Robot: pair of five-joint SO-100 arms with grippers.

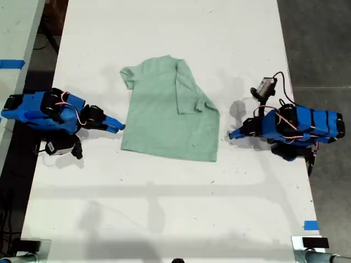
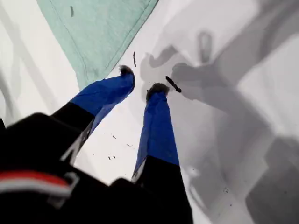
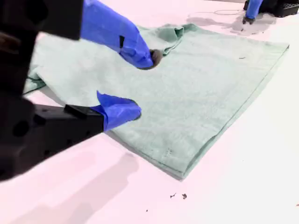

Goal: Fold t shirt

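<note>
second arm (exterior view's left of the t shirt): blue, lying low on the white table, pointing at the shirt

my second gripper: tips right at the shirt's edge on the exterior view's left, near its lower corner. In its own wrist view the 2 jaws are clearly spread, 1 above the fabric and 1 by the edge, with nothing pinched between them

t shirt: pale mint green, flat on the table between the 2 arms. 1 sleeve sticks out on the second gripper's side. The other side is folded in over the body, and the hem is the edge nearest the exterior view's bottom

my first gripper: just off the shirt on the exterior view's right, not touching it. From its wrist view the jaws sit a little apart and empty, over bare table, with a corner of the shirt close to 1 fingertip

first arm: blue too, with red and white wires looped on top
</note>
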